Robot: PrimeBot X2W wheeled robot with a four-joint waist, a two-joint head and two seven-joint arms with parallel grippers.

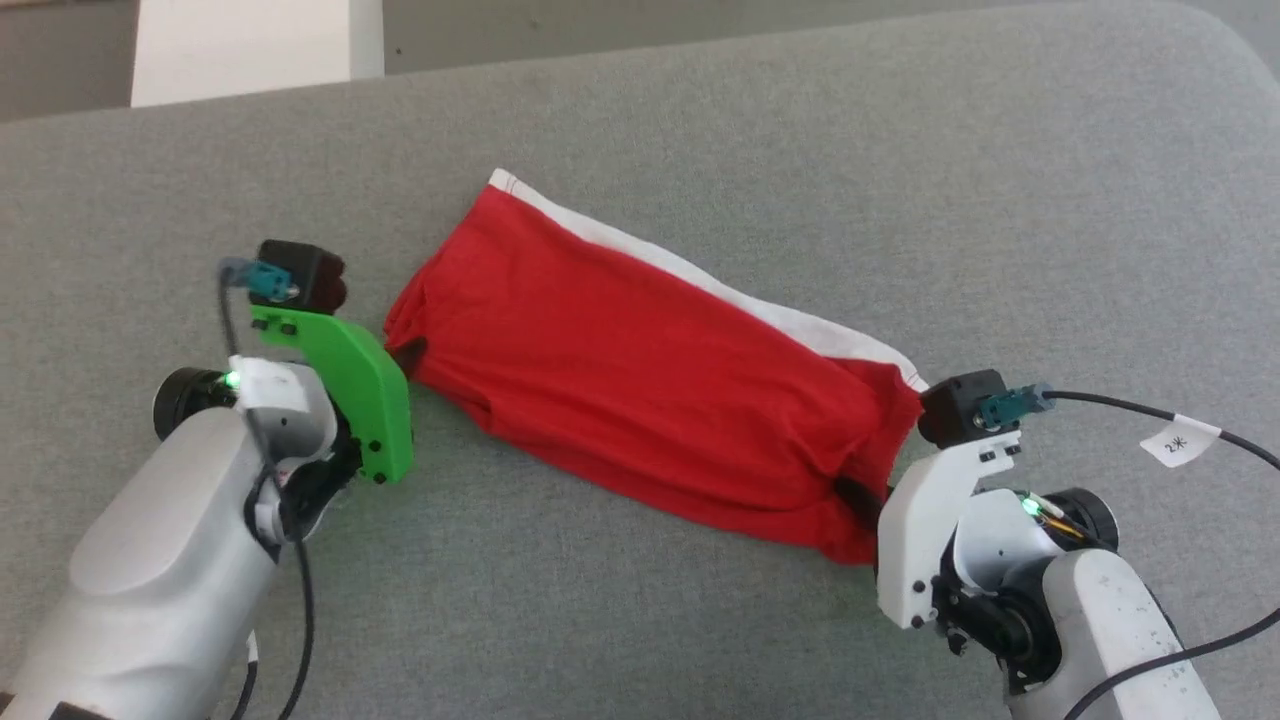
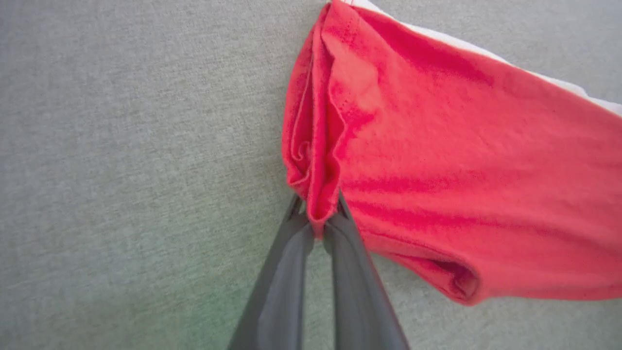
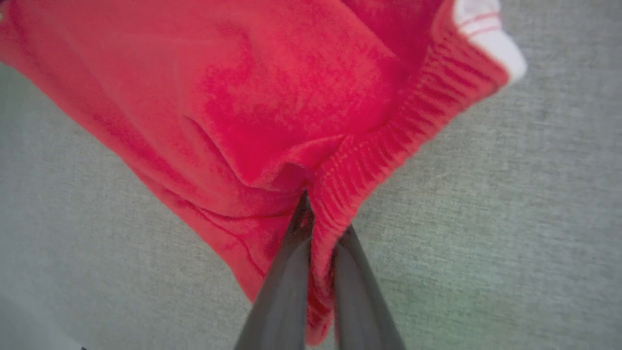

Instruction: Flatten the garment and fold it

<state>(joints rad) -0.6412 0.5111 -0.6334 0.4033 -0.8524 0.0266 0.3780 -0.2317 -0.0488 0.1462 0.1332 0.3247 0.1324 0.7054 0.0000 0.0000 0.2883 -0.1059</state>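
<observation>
The garment (image 1: 640,370) is lying stretched on a diagonal across the grey upholstered surface (image 1: 900,150). Its long axis is running from the leg hem at the robot's left and farther side to the gathered waistband (image 3: 413,131) at its right and nearer side, and the white side stripe (image 1: 700,275) is bordering the far long edge. The left arm (image 1: 150,560) is reaching in at the hem end. The left jaws are pinching narrow on a bunched fold of red cloth, and in the left wrist view the rest of the garment is spreading away above and to the right of that pinch. The right arm (image 1: 1090,610) is reaching in at the opposite end, where the right jaws are likewise pinching narrow on the ribbed waistband close to its near corner, the body of the cloth fanning out above and to the left of them. The garment is therefore lying between the two grips, each arm holding the end nearer to it, and the line joining the jaws is following the long axis. Wrinkles are gathering at both pinched ends. Judging from this layout, an outward pull along that axis would be tensioning the cloth, while a fold would be carrying one held end over toward the other.
</observation>
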